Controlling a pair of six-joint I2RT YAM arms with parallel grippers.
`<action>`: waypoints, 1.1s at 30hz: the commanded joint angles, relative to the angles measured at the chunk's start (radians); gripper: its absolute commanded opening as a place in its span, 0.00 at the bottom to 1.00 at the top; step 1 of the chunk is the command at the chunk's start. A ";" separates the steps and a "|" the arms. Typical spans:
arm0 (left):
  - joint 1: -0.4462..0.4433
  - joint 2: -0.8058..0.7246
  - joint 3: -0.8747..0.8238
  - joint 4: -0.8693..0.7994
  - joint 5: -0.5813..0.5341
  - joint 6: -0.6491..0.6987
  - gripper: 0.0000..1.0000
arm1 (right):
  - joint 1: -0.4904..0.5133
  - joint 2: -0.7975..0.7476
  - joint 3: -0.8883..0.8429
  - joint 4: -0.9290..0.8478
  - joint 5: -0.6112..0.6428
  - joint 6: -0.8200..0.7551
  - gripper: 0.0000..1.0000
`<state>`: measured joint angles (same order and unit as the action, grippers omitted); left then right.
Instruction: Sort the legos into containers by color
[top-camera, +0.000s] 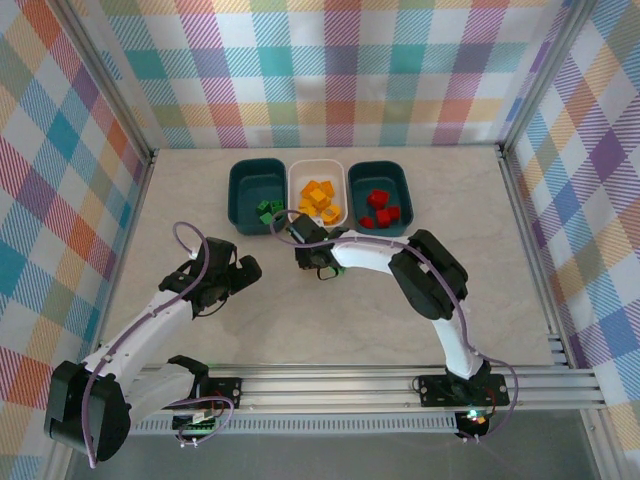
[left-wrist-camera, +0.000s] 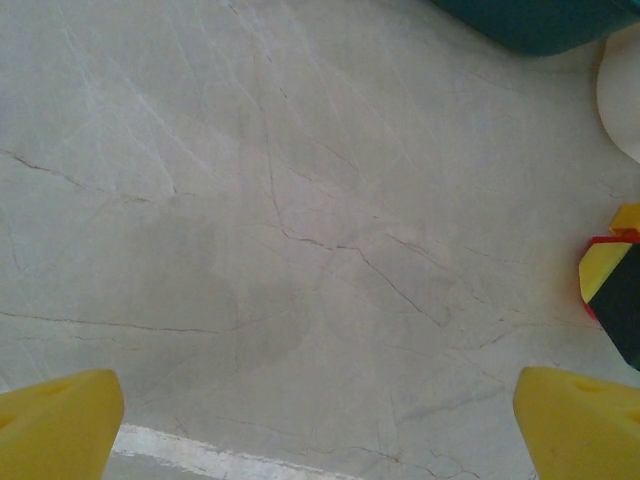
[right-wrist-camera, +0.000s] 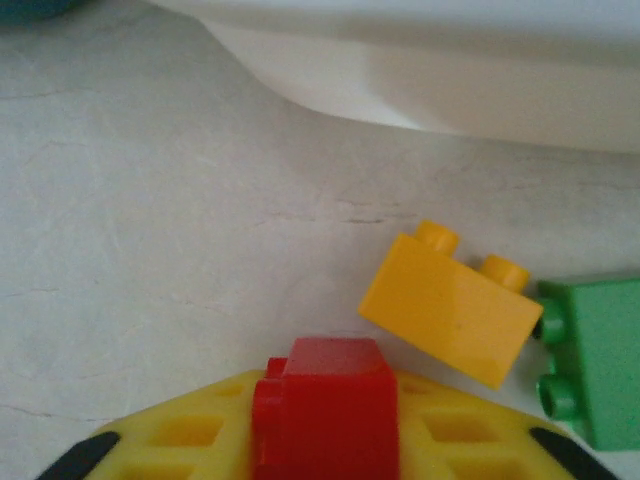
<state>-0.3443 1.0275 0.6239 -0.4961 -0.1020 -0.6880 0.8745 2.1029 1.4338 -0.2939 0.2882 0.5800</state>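
- The table (top-camera: 330, 320) carried 3 bins in a row at its far side. A left teal bin (top-camera: 250, 190) held green pieces (top-camera: 268, 210), a white bin (top-camera: 305, 172) held orange pieces (top-camera: 320, 197), and a right teal bin (top-camera: 400, 185) held red pieces (top-camera: 380, 205).
- The right gripper (top-camera: 320, 266) sat low over the table just in front of the white bin, its jaws clamped on a red brick (right-wrist-camera: 325, 400).
- The left gripper (left-wrist-camera: 320, 430) hung over bare table to the left, its jaws wide apart and holding nothing.
- The red brick sat centred between the right gripper's 2 yellow fingers, so the grip looked square.
- An orange brick (right-wrist-camera: 447, 310) lay tilted just beyond and to the right of the held brick. A green brick (right-wrist-camera: 595, 360) lay close against the orange brick's far end.
- The step in hand looked like lifting the red brick for the right teal bin. Done well, it would rise straight up first, so the fingers did not nudge the orange brick.
- It would then need to travel right at a height that cleared the bin walls.
- Release would be best low inside the right teal bin, so the glossy piece did not bounce out.
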 joint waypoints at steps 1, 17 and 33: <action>0.013 0.006 -0.004 -0.009 0.018 0.011 1.00 | 0.015 -0.072 -0.052 0.065 -0.072 -0.063 0.27; -0.227 0.372 0.197 0.146 0.188 0.062 0.93 | -0.416 -0.279 -0.065 -0.020 -0.173 -0.187 0.25; -0.473 0.844 0.591 0.133 0.159 -0.609 0.99 | -0.535 -0.302 -0.127 0.027 -0.221 -0.140 0.69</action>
<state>-0.7914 1.8240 1.1538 -0.3630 0.0406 -1.0744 0.3298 1.8950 1.3853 -0.3111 0.0818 0.4099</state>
